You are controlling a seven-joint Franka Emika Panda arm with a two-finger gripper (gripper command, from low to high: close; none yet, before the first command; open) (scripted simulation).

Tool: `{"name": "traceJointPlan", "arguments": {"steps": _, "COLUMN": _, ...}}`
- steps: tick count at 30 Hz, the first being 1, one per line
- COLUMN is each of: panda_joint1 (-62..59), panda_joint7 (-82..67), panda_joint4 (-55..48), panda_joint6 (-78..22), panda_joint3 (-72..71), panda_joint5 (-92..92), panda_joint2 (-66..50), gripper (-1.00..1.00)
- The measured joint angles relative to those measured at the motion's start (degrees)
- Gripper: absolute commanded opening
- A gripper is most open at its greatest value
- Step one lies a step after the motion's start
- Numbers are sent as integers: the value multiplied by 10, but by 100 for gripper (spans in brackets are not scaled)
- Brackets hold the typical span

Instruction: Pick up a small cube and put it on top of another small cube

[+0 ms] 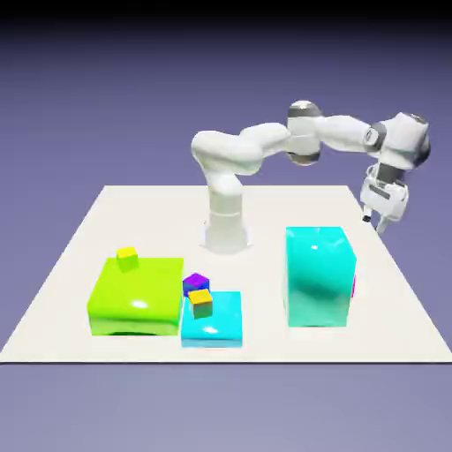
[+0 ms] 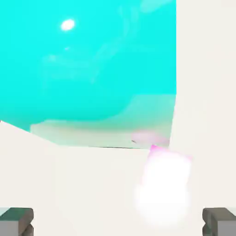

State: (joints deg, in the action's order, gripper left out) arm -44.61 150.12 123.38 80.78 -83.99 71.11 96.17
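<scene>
The small cube point(image 1: 354, 284) shows only as a thin magenta sliver behind the right edge of a tall cyan block point(image 1: 320, 275). In the hand view this small cube point(image 2: 163, 184) is washed out to white with a pink rim. It lies on the table just beside the cyan block point(image 2: 92, 69), right of the middle between the finger tips. My gripper point(image 1: 375, 221) hangs above and behind the block at the exterior view's right. In the hand view the gripper point(image 2: 118, 223) is open, with nothing between its fingertips point(image 2: 18, 221).
A low cyan block point(image 1: 212, 322) carries a yellow small cube point(image 1: 202, 305), with a purple small cube point(image 1: 196, 284) just behind it. A big lime-green block point(image 1: 137, 300) at the exterior view's left carries a small yellow-green cube point(image 1: 128, 258). The robot's base point(image 1: 226, 229) stands behind them.
</scene>
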Motion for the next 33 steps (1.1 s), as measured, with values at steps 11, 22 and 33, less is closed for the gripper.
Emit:
{"name": "traceJointPlan", "arguments": {"steps": 11, "panda_joint1": -39, "panda_joint7": 106, "panda_joint4": -3, "panda_joint6": 79, "panda_joint3": -171, "panda_joint5": 19, "panda_joint2": -64, "gripper": 0}}
{"name": "traceJointPlan", "arguments": {"steps": 22, "panda_joint1": -36, "panda_joint7": 90, "panda_joint4": -20, "panda_joint6": -19, "panda_joint3": -100, "panda_joint5": 41, "panda_joint2": 10, "gripper": -100}}
{"name": "traceJointPlan", "arguments": {"steps": 33, "panda_joint1": -42, "panda_joint7": -105, "panda_joint4": -68, "panda_joint6": -45, "panda_joint3": -34, "panda_joint5": -158, "panda_joint2": -113, "gripper": -100}}
